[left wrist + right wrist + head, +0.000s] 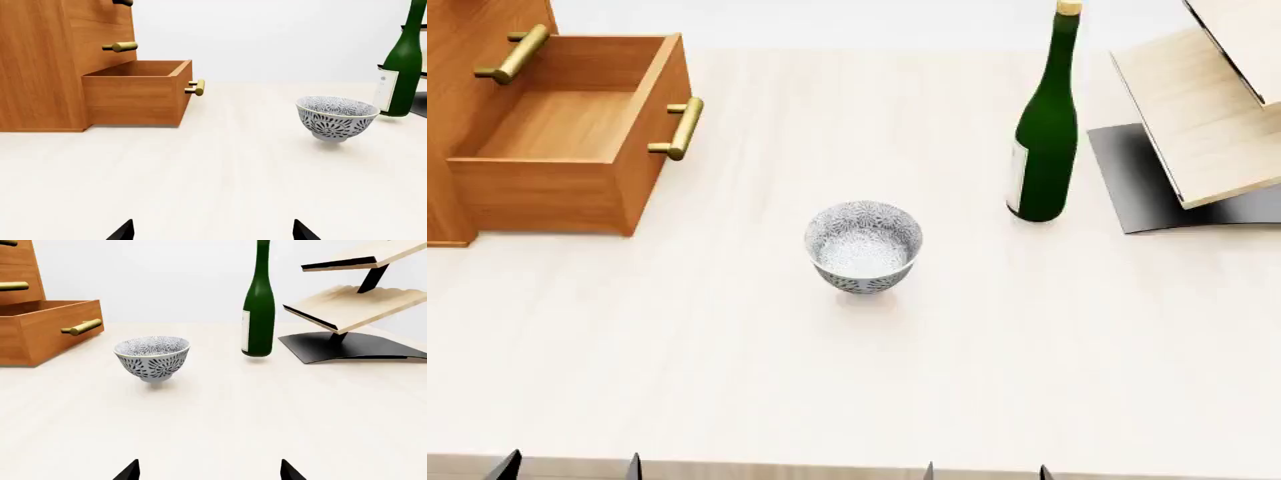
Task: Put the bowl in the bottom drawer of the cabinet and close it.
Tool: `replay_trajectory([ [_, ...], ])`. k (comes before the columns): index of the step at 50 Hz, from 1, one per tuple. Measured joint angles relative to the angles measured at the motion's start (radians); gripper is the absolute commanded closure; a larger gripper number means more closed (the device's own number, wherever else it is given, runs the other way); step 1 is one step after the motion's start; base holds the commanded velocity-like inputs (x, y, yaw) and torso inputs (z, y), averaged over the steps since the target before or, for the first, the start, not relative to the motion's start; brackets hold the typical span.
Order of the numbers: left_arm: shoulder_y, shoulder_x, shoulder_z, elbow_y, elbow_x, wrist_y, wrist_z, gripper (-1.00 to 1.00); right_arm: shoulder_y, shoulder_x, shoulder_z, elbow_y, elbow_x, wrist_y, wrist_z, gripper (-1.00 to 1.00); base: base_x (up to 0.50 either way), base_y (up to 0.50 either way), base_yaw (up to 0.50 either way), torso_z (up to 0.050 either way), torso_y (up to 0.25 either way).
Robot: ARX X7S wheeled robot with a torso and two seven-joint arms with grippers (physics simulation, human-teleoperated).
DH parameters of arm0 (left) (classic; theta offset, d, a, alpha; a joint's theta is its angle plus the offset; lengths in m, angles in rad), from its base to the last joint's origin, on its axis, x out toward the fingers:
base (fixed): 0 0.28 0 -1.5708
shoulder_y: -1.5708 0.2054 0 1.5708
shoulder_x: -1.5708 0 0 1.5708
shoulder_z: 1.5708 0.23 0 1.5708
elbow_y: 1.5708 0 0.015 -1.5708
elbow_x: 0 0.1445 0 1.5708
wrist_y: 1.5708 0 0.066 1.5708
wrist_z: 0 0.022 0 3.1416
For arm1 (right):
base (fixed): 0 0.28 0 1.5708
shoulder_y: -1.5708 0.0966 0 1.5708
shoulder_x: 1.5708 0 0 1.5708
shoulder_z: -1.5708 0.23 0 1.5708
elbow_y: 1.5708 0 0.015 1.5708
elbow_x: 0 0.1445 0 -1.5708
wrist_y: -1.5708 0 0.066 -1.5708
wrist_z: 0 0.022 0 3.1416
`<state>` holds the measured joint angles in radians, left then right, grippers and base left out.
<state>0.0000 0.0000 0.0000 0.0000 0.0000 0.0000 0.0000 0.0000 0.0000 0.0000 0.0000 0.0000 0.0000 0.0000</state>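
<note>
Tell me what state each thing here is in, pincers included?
Bowl: upright, empty, on the table.
Bottom drawer: pulled open, empty.
Upper drawers: shut.
Green bottle: standing upright.
Left pincer: open, holding nothing.
Right pincer: open, holding nothing.

I see the bowl [864, 246], small, round and deep with a blue-grey floral pattern inside and out, standing upright on its narrow foot, well apart from the cabinet [467, 60]. The cabinet's bottom drawer [567, 130], a warm-brown wooden box with a brass bar handle [681, 128], is pulled open toward the bowl's side, its interior bare.
</note>
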Motion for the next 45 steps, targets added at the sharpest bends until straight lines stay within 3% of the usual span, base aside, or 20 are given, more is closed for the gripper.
replay_trajectory([
  [16, 0.002, -0.032, 0.035, 0.012, -0.033, -0.010, -0.046, -1.00, 0.003, 0.032, -0.034, -0.003, 0.043, 0.004, 0.035, -1.00, 0.00, 0.00, 0.00, 0.000, 0.000],
  [29, 0.105, -0.071, 0.044, 0.250, -0.044, -0.101, -0.103, -1.00, 0.012, 0.060, -0.046, -0.044, 0.088, 0.045, 0.064, -1.00, 0.00, 0.00, 0.00, 0.000, 0.000],
  [36, 0.220, -0.090, 0.028, 0.345, -0.058, -0.064, -0.128, -1.00, 0.031, 0.085, -0.048, -0.153, 0.104, 0.154, 0.089, -1.00, 0.00, 0.00, 0.00, 0.000, 0.000],
  [45, 0.305, -0.100, 0.012, 0.302, -0.079, 0.054, -0.146, -1.00, 0.087, 0.121, -0.046, -0.352, 0.129, 0.371, 0.122, -1.00, 0.00, 0.00, 0.00, 0.000, 0.000],
])
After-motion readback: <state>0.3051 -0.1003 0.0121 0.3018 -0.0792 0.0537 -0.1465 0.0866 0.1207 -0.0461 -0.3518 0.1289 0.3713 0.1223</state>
